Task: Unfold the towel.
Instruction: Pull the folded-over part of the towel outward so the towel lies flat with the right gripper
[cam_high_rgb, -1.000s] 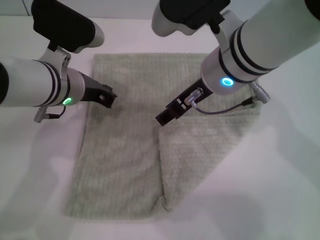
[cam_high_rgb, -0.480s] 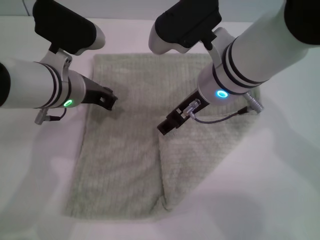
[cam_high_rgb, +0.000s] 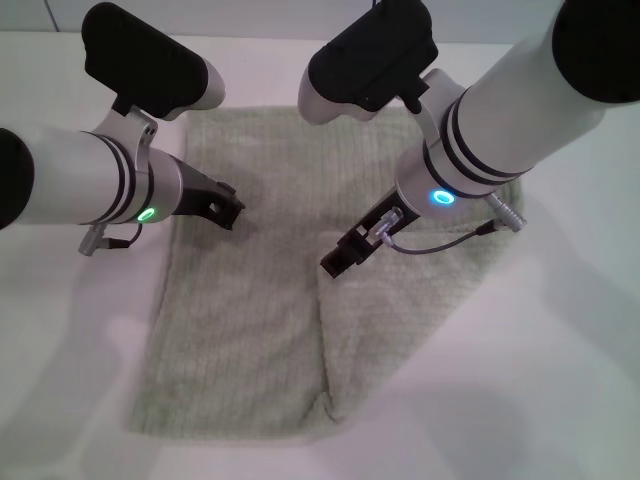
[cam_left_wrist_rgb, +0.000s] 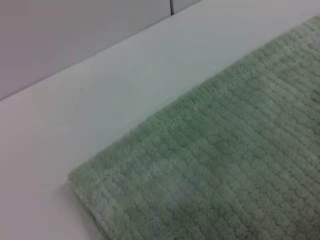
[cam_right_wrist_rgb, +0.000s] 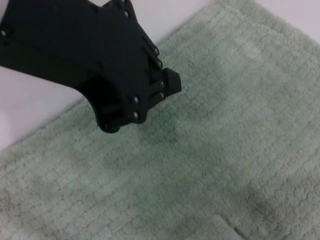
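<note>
a pale sage-green plush towel with fine ribbed stripes (cam_high_rgb: 300, 290) lies flat on a white worktop (cam_high_rgb: 560, 340), filling the middle of the head view. it is not fully opened: its right part is still doubled over, a second layer lying on the lower one with a straight edge running from the middle of the cloth toward the near side, where the fold ends in a small raised corner. the left part lies single and smooth, and the far left corner sits square on the worktop in the left wrist view.

the left claw (cam_high_rgb: 222, 203) hangs over the towel's left part, close to its left edge; it is shut. the right claw (cam_high_rgb: 340, 262) hangs just above the far end of the flap's edge (the likely place to take hold), and its state cannot be told. neither visibly holds cloth.

by this reading the job is partly done: the folded layer still has to be lifted and laid out to the right.
</note>
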